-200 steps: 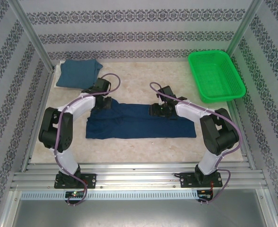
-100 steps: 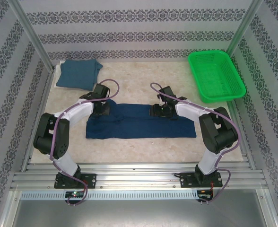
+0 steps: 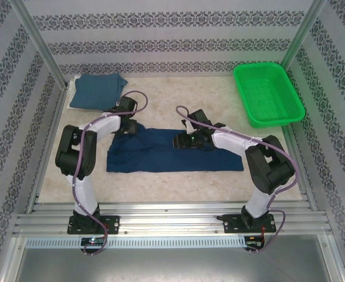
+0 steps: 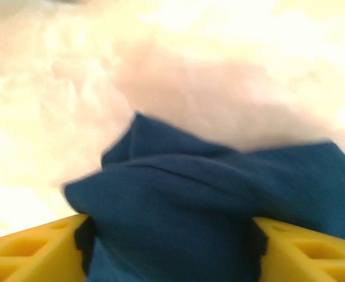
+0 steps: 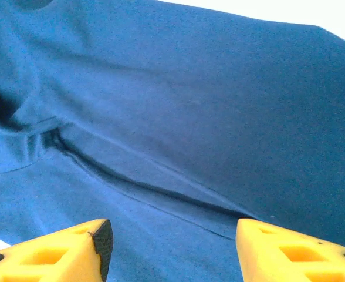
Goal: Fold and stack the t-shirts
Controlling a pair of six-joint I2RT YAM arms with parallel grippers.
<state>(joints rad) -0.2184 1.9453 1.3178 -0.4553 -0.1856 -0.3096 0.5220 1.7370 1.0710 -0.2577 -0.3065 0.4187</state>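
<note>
Near edge: both arm bases are bolted to the ribbed aluminium rail [image 3: 172, 222], the left arm on the left and the right arm on the right.
Table: the beige stone-patterned table [image 3: 178, 182] is bare between the rail and the nearer shirt.
Navy shirt: the dark navy blue cloth t-shirt [image 3: 178, 154] lies across the middle of the table as a long folded strip running left to right. Its near edge is fairly straight and its far left corner is rumpled.
Right gripper: the right gripper [image 3: 181, 141] hangs over the navy strip, about midway along it.
Right gripper state: in the right wrist view the right gripper [image 5: 169, 235] is released. Its yellow fingers [image 5: 49, 255] stand well apart above flat navy cloth crossed by a seam, and nothing is held between them.
Left gripper: the left gripper [image 3: 127, 126] sits at the rumpled far left corner of the navy shirt.
Left gripper state: in the left wrist view the left gripper [image 4: 169, 235] is also released. Its jaws are spread, and a raised bunch of navy cloth [image 4: 178, 200] lies in the gap between the two yellow fingers [image 4: 31, 247].
Teal shirt: the lighter teal-blue cloth t-shirt [image 3: 96, 92] lies folded in the far left corner of the table, apart from the navy shirt.
Basket: the green plastic mesh basket [image 3: 290, 97] stands in the far right corner, well apart from both shirts.
Surround: grey-and-white patterned walls [image 3: 172, 47] close in the back and sides.
</note>
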